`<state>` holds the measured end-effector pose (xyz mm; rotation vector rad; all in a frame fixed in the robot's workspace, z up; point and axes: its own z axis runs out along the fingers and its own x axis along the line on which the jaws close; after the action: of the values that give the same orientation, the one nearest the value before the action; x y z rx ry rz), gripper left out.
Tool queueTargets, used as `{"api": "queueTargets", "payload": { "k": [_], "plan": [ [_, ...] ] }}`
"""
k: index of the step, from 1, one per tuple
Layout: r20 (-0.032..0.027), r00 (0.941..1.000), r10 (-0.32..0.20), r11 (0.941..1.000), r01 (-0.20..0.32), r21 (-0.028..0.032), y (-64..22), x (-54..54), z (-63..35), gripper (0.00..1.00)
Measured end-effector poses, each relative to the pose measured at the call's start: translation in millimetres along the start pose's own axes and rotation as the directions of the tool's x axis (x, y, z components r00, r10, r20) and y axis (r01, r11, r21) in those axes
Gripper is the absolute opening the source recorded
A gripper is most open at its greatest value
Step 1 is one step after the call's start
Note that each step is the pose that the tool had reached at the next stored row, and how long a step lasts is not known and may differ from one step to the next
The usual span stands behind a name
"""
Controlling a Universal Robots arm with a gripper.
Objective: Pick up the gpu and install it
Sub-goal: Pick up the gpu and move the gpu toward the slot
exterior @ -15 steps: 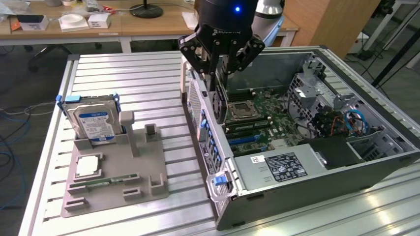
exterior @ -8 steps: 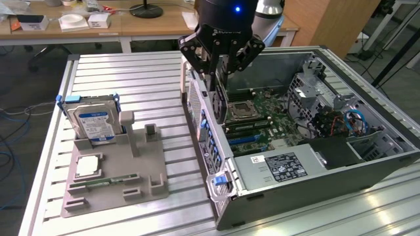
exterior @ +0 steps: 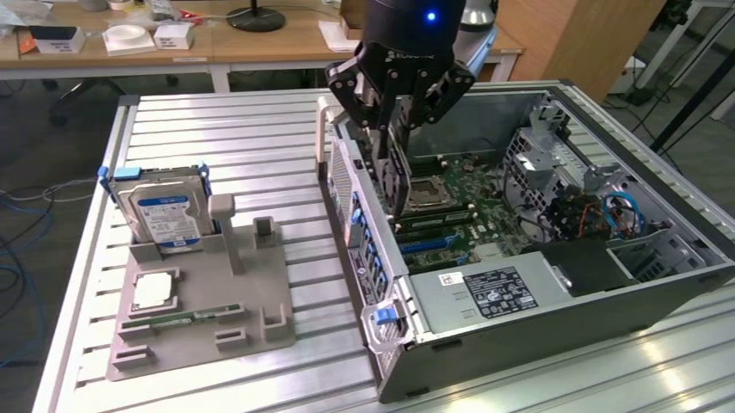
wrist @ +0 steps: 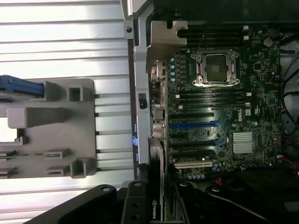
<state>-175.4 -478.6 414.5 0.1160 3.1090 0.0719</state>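
While upright in gripper, gpu over motherboard.

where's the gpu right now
In the exterior view the gpu hangs on edge in the gripper over the open computer case, near its wall on the exterior view's left, above the motherboard beside the CPU socket.

Exterior: high, angled down over counter, open PC case.
Wrist: close, straight down.
Shared: motherboard, grey holder.

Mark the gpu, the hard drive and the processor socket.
gpu (exterior: 397, 176), exterior view, on its dark face below the gripper.
hard drive (exterior: 168, 213), exterior view, on its label.
processor socket (wrist: 217, 68), wrist view, on its centre.
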Motion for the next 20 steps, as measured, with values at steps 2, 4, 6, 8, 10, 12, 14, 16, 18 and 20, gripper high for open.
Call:
{"api": "queueTargets", "payload": {
  "k": [2,4,6,8,10,12,14,16,18,20],
  "plan": [
    [0.0,1.0,0.0,1.0,0.0,0.0001,0.1,-1.4,0.0,0.26],
    [-0.0001,1.0,0.0,1.0,0.0,0.0002,0.2,-2.5,0.0,0.26],
    [0.0,1.0,0.0,1.0,0.0,0.0001,0.2,-2.5,0.0,0.26],
    [0.0,1.0,0.0,1.0,0.0,0.0001,0.2,-2.5,0.0,0.26],
    [0.0,1.0,0.0,1.0,0.0,0.0,0.2,-2.9,0.1,0.26],
    [-0.0001,1.0,0.0,1.0,0.0,0.0,0.3,-3.7,0.1,0.26],
    [0.0,1.0,0.0,1.0,0.0,0.0,0.3,-4.5,0.1,0.26],
    [-0.0001,1.0,0.0,1.0,0.0,0.0001,0.4,-5.3,0.1,0.26],
    [-0.0001,1.0,0.0,1.0,0.0,0.0001,0.5,-6.1,0.1,0.26],
    [-0.0001,1.0,0.0,1.0,0.0,0.0001,0.5,-6.8,0.2,0.26]
  ]
}}
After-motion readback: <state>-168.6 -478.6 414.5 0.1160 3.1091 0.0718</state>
